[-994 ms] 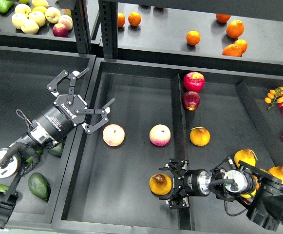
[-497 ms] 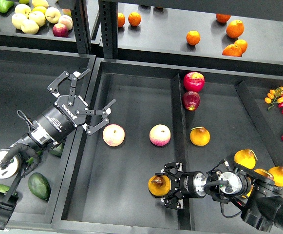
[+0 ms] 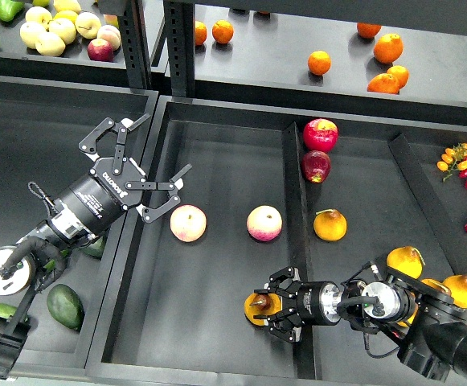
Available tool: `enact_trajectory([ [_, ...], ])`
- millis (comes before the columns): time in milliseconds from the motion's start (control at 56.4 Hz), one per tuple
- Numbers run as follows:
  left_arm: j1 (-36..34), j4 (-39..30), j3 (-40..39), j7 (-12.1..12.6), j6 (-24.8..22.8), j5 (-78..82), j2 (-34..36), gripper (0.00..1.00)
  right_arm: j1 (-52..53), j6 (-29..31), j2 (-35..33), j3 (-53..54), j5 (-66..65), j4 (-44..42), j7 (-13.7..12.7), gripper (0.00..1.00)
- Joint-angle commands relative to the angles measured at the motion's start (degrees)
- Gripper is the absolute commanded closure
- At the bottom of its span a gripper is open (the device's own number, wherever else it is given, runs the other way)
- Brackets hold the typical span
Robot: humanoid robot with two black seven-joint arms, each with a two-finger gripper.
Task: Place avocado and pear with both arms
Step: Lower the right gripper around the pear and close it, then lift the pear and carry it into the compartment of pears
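The pear (image 3: 257, 306), yellow-orange with a dark brown blotch, lies on the floor of the middle bin (image 3: 209, 322) near the front. My right gripper (image 3: 272, 306) comes in from the right over the divider. Its fingers are closed on the pear, which sits partly between them. The avocado (image 3: 64, 306), dark green and egg-shaped, lies in the left bin near the front. My left gripper (image 3: 167, 143) is open and empty, held above the wall between the left and middle bins, well up and right of the avocado.
Two pink-and-cream apples (image 3: 188, 223) (image 3: 264, 223) lie mid-bin. Two red apples (image 3: 320, 134) sit by the divider (image 3: 295, 209). Cleaner yellow-orange fruit (image 3: 329, 225) (image 3: 404, 260) lie in the right bin. A green fruit (image 3: 95, 246) shows behind my left arm. Oranges (image 3: 319, 62) are on the shelf.
My right gripper has barely moved, and its fingers have now closed on the pear. The left arm has not moved.
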Motion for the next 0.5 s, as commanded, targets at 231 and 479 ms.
enact_trajectory([
  [231, 0.2, 0.1, 0.1, 0.0, 0.0, 0.0, 0.0, 0.01, 0.3, 0.1, -1.4, 6.3, 0.4, 2.3, 0.0, 0.8],
  [479, 0.2, 0.3, 1.0, 0.0, 0.0, 0.0, 0.0, 0.01, 0.1, -0.4, -8.1, 10.9, 0.7, 7.8, 0.0, 0.8],
])
